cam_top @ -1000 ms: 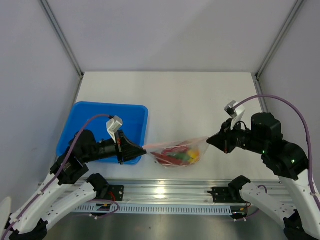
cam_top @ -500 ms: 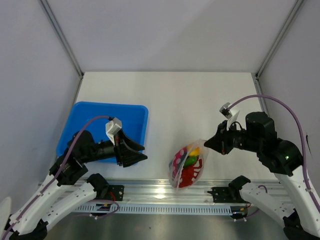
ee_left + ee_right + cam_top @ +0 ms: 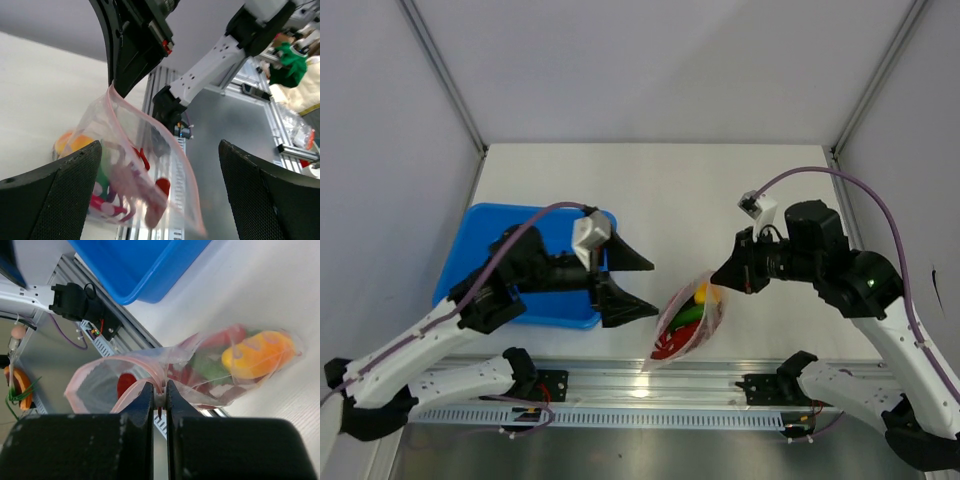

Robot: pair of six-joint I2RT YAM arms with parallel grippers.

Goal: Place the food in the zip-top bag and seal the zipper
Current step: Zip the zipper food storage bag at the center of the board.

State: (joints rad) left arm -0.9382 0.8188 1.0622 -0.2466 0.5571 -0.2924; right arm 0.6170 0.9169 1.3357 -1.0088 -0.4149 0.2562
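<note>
The zip-top bag [image 3: 682, 322] hangs by one corner from my right gripper [image 3: 720, 277], whose jaws are shut on the end of the pink zipper [image 3: 125, 359]. The bag's mouth gapes open below that grip. Inside lies the food: a yellow-orange fruit [image 3: 260, 355], red chili peppers [image 3: 670, 345] and green pieces [image 3: 688, 315]. My left gripper [image 3: 638, 285] stands wide open just left of the bag, holding nothing. In the left wrist view the bag [image 3: 130, 165] hangs between and beyond its spread fingers [image 3: 50, 195].
A blue tray [image 3: 490, 235] sits at the left under my left arm, also seen from the right wrist [image 3: 145, 265]. The aluminium rail [image 3: 640, 385] runs along the table's near edge, just below the hanging bag.
My left gripper let go of the bag's left end, opened wide and rose toward the right. The bag swung down and now hangs from the right gripper, which shifted slightly left.
</note>
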